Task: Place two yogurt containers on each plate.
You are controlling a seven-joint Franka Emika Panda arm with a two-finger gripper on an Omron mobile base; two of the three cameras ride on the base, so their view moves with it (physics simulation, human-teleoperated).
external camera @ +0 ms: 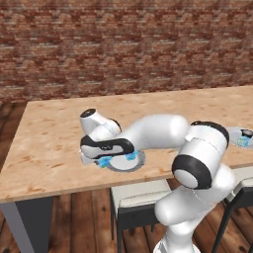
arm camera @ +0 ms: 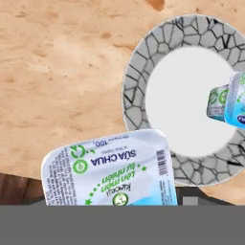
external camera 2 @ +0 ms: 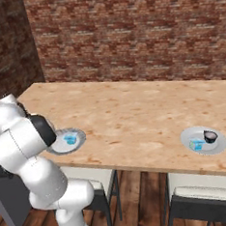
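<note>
A red-brown brick wall stands behind a long table with a light wooden top. The floor is of dark wooden planks. Chairs with pale seats and dark frames are pushed under the table's near edge.

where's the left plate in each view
left base view: plate at centre, near the table's front edge, partly behind the hand.
right base view: lower left, partly behind the arm, a blue tub on it.
hand view: upper right, the tub at its right side.
shared landmark: the table's front edge beside the plate.
</note>
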